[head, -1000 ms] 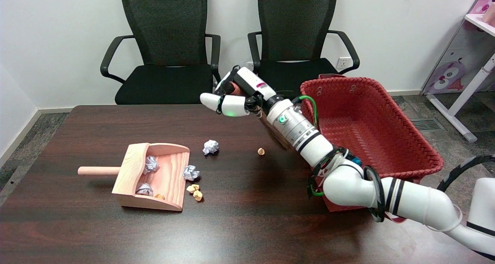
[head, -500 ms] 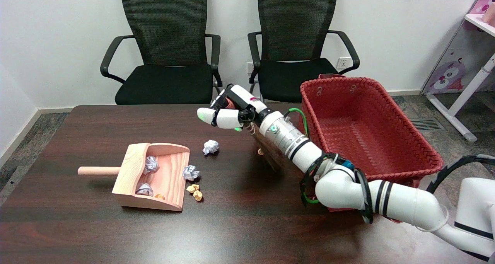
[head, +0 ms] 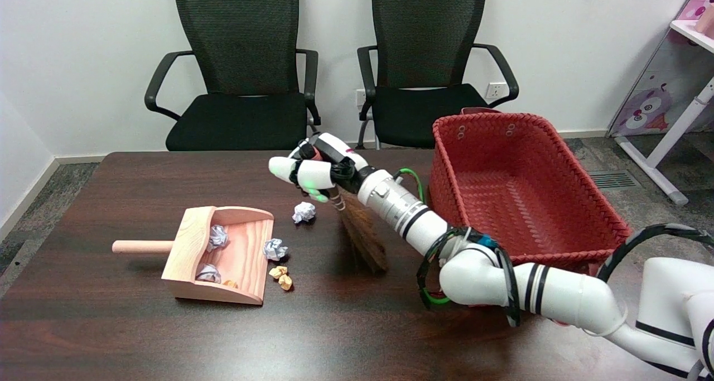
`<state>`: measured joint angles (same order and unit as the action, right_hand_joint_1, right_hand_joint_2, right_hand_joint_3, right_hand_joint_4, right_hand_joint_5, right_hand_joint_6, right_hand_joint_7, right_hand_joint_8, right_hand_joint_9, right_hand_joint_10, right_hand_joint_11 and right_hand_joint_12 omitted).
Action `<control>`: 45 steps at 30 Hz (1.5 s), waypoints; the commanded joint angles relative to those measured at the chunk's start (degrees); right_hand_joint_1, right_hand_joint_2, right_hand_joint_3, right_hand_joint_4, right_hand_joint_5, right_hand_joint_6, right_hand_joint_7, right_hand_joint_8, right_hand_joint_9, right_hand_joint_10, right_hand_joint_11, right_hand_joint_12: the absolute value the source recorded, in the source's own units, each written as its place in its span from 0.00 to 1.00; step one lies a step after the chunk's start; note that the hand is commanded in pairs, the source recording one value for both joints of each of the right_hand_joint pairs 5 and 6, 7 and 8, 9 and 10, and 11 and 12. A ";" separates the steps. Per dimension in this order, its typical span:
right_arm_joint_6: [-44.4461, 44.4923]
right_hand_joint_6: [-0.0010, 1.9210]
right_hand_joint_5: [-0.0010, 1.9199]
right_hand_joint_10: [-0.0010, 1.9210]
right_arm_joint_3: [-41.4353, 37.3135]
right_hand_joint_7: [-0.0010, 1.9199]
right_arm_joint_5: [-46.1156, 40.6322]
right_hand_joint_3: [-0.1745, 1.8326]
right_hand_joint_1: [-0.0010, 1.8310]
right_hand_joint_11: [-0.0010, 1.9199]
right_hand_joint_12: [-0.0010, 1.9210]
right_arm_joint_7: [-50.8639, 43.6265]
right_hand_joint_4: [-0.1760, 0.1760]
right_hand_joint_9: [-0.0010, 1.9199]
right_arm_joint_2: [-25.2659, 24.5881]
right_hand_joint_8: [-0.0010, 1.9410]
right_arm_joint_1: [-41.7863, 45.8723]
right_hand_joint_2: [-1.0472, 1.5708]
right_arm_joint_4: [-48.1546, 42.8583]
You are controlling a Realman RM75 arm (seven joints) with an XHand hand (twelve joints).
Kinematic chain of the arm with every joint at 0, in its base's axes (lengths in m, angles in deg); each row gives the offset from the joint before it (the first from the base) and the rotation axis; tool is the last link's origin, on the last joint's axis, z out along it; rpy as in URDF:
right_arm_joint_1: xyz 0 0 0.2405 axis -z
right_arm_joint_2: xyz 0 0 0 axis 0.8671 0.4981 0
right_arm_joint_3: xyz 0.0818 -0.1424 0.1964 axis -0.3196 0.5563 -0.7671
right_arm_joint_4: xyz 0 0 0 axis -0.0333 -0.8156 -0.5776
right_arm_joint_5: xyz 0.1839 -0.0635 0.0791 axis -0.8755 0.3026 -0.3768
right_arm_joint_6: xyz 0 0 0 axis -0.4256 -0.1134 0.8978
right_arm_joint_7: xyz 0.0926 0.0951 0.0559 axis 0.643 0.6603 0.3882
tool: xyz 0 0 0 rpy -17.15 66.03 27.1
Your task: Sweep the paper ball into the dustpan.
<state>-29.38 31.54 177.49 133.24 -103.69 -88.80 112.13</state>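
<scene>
1. On the dark wooden tabletop [head: 139,336], I have wide bare room along the near edge and at the far left; the red woven basket [head: 524,186] crowds the right side, overhanging the tabletop's right end.
2. My right hand [head: 312,169] hangs above the tabletop's middle, its fingers [head: 287,168] wrapped around the handle of a small brown broom [head: 365,239]. The bristles slant down to the right and meet the tabletop beneath my forearm.
3. The handle is mostly hidden inside the fingers, and I cannot tell how firmly the bristle tips press down.
4. A white paper ball [head: 303,211] lies just below and slightly left of my hand, left of the bristles and apart from them.
5. The wooden dustpan [head: 192,247] sits further left, its mouth facing right, with crumpled balls already inside. Another paper ball [head: 275,249] rests at its lip, beside small tan scraps [head: 281,276].
</scene>
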 commanded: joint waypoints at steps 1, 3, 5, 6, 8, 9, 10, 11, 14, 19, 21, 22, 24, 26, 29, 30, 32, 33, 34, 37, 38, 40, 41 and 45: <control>-1.17 1.00 1.00 1.00 0.77 1.00 -0.37 0.36 0.55 1.00 1.00 11.97 0.51 1.00 -6.36 0.99 -1.51 1.00 -1.90; -0.81 1.00 1.00 1.00 0.77 1.00 -0.37 0.37 0.55 1.00 1.00 13.71 0.50 1.00 -7.16 0.99 -1.73 1.00 -2.49; -0.49 1.00 1.00 1.00 0.77 1.00 -0.37 0.38 0.55 1.00 1.00 15.17 0.50 1.00 -8.25 0.99 -1.74 1.00 -3.02; -0.33 1.00 1.00 1.00 0.77 1.00 -0.37 0.38 0.55 1.00 1.00 15.85 0.50 1.00 -8.97 0.99 -1.77 1.00 -3.43; 0.14 1.00 1.00 1.00 0.85 1.00 -0.37 0.39 0.55 1.00 1.00 16.68 0.49 1.00 -10.16 0.99 -1.80 1.00 -4.08; 0.38 1.00 1.00 1.00 0.85 1.00 -0.37 0.40 0.54 1.00 1.00 16.94 0.49 1.00 -10.98 0.99 -1.68 1.00 -4.40; 0.52 1.00 1.00 1.00 0.85 1.00 -0.37 0.40 0.54 1.00 1.00 17.01 0.49 1.00 -11.55 0.99 -1.57 1.00 -4.63; 0.68 1.00 1.00 1.00 0.85 1.00 -0.37 0.40 0.54 1.00 1.00 17.01 0.49 1.00 -11.96 0.99 -1.53 1.00 -4.87; 1.03 1.00 1.00 1.00 0.85 1.00 -0.37 0.41 0.55 1.00 1.00 17.29 0.49 1.00 -13.26 0.99 -1.30 1.00 -5.58; 1.70 1.00 1.00 1.00 0.85 1.00 -0.37 0.45 0.54 1.00 1.00 21.09 0.49 1.00 -15.34 0.99 -1.30 1.00 -7.18; 2.52 1.00 1.00 1.00 0.85 1.00 -0.37 0.50 0.54 1.00 1.00 21.91 0.49 1.00 -16.50 0.99 -1.33 1.00 -8.36; 2.81 1.00 1.00 1.00 0.85 1.00 -0.37 0.52 0.54 1.00 1.00 21.93 0.49 1.00 -16.85 0.99 -1.41 1.00 -8.85; 3.25 1.00 1.00 1.00 0.85 1.00 -0.37 0.58 0.54 1.00 1.00 21.93 0.49 1.00 -18.05 0.99 -1.50 1.00 -9.98; 3.32 1.00 1.00 1.00 0.71 1.00 -0.47 0.67 0.53 1.00 1.00 21.96 0.49 1.00 -19.24 0.99 -1.64 1.00 -10.85; 3.32 1.00 1.00 1.00 0.42 1.00 -2.55 0.79 0.50 1.00 1.00 22.02 0.50 1.00 -21.48 0.99 -1.92 1.00 -12.26; 3.38 1.00 1.00 1.00 0.41 1.00 -3.93 0.83 0.50 1.00 1.00 22.02 0.50 1.00 -22.24 0.99 -2.14 1.00 -12.76; 4.26 1.00 1.00 1.00 0.76 1.00 -5.93 0.88 0.50 1.00 1.00 22.02 0.50 1.00 -23.38 0.99 -2.85 0.96 -14.22; 4.79 1.00 1.00 1.00 0.96 1.00 -6.33 0.89 0.50 1.00 1.00 22.02 0.50 1.00 -23.94 0.99 -3.25 0.96 -14.98; 5.10 1.00 1.00 1.00 1.06 1.00 -6.35 0.90 0.50 1.00 1.00 22.05 0.50 1.00 -24.30 0.99 -3.63 0.95 -15.47; 5.43 1.00 1.00 1.00 1.24 1.00 -6.73 0.94 0.50 1.00 1.00 24.19 0.50 1.00 -24.88 0.99 -4.46 0.92 -15.88; 5.43 1.00 1.00 1.00 1.32 1.00 -7.08 0.95 0.50 1.00 1.00 26.54 0.50 1.00 -25.01 0.99 -4.69 0.92 -15.80; 5.56 1.00 1.00 1.00 1.41 1.00 -7.31 0.96 0.50 1.00 1.00 30.33 0.50 1.00 -25.07 0.99 -4.93 0.90 -15.62; 5.89 1.00 1.00 1.00 1.46 1.00 -7.32 0.96 0.50 1.00 1.00 31.84 0.50 1.00 -25.07 0.99 -4.98 0.90 -15.56; 9.32 1.00 1.00 1.00 1.47 1.00 -7.32 0.96 0.50 1.00 1.00 32.86 0.50 1.00 -25.07 0.99 -5.11 0.90 -15.62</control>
<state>-25.48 32.44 173.33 155.98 -124.46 -91.77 99.72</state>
